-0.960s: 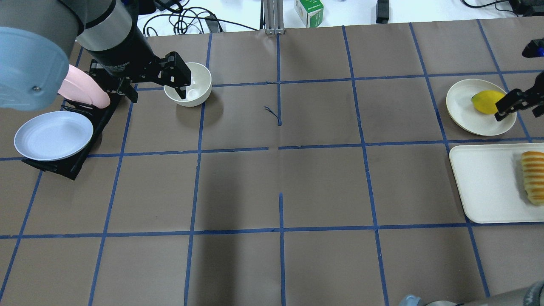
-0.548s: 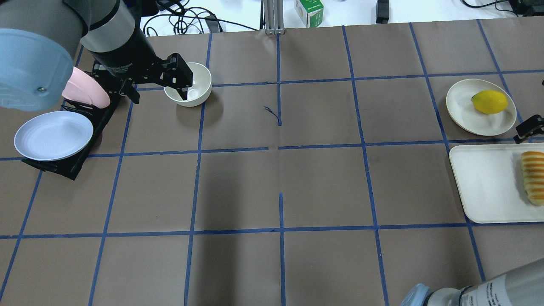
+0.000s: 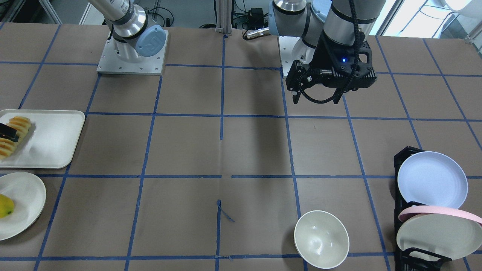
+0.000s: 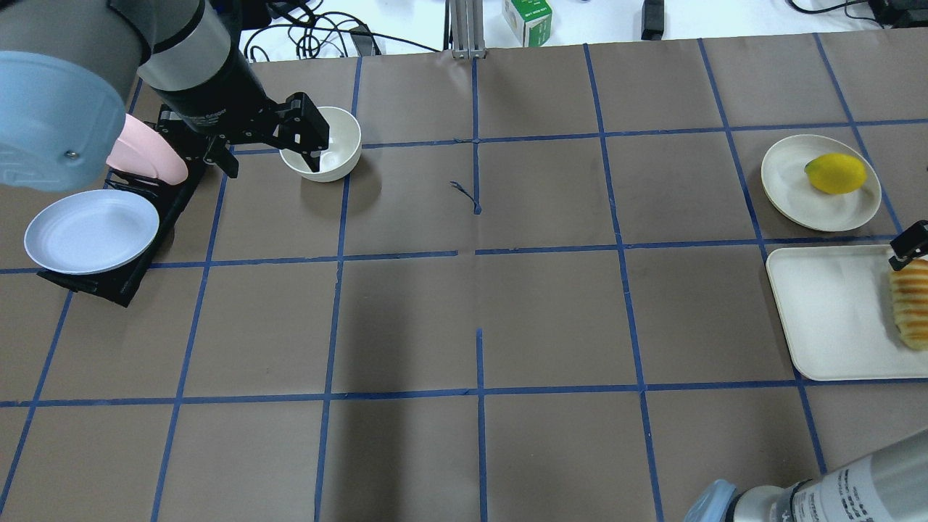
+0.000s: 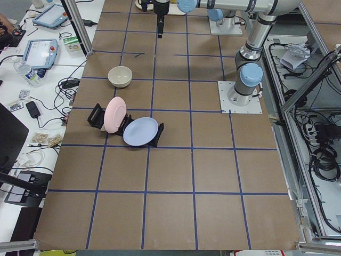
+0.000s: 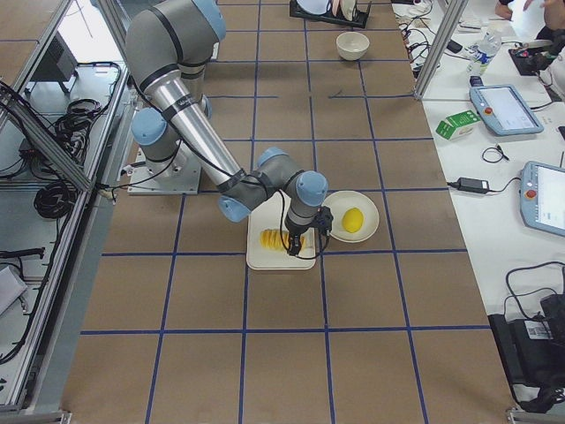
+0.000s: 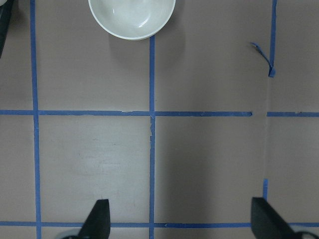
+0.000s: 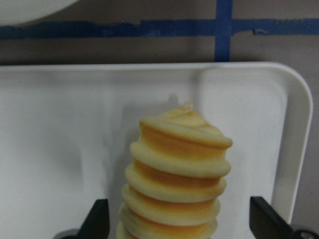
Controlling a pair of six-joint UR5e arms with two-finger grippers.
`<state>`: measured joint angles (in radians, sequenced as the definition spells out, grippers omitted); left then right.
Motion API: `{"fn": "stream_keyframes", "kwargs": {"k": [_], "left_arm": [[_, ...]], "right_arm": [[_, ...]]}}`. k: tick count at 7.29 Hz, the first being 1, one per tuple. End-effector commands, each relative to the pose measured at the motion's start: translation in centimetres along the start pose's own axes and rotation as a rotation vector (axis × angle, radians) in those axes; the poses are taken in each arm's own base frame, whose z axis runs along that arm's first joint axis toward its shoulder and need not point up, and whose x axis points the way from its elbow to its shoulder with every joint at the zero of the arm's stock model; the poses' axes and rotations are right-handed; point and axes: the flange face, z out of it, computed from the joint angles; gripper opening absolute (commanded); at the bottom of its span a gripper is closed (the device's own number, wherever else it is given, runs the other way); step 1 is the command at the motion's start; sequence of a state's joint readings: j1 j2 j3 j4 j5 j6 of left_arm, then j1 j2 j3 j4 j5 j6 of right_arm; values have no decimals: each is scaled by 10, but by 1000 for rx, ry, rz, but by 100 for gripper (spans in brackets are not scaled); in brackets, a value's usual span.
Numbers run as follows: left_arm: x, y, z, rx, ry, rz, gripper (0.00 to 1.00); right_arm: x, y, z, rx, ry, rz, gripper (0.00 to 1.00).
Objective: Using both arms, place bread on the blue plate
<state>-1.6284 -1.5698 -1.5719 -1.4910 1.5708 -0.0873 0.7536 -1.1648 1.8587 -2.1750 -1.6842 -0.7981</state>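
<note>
The bread (image 4: 910, 304) lies on a white tray at the table's right edge; it also shows in the front view (image 3: 15, 130) and fills the right wrist view (image 8: 174, 169). My right gripper (image 8: 182, 224) is open, its jaws straddling the loaf's end without closing on it; one finger (image 4: 910, 243) shows at the overhead view's edge. The blue plate (image 4: 90, 232) leans in a black rack at the far left, also in the front view (image 3: 432, 180). My left gripper (image 3: 317, 101) is open and empty, high above the table near the rack; its wrist view shows bare table between its fingertips (image 7: 97, 219).
The white tray (image 4: 826, 312) holds the bread. A cream plate (image 4: 786, 181) with a yellow fruit (image 4: 835, 174) sits beyond it. A white bowl (image 4: 341, 156) stands near the rack (image 4: 123, 286), which also holds a pink plate (image 4: 145, 156) and a cream-white plate (image 3: 437, 235).
My right gripper has moved from over the fruit plate toward me, to the far end of the bread on the tray. The left arm has barely moved.
</note>
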Motion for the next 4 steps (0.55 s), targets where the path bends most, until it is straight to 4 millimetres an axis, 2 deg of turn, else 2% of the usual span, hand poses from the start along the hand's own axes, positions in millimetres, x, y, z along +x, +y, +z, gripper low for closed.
{"fn": "stream_keyframes", "kwargs": {"k": [1, 3, 4], "left_arm": [[-1, 1, -2, 5, 0, -3, 100], [-1, 1, -2, 5, 0, 2, 100], [0, 1, -2, 5, 2, 5, 100]], "right_arm": [[4, 2, 17, -2, -5, 11, 100], [4, 2, 19, -6, -10, 15, 100], [4, 2, 18, -8, -10, 16, 75]]}}
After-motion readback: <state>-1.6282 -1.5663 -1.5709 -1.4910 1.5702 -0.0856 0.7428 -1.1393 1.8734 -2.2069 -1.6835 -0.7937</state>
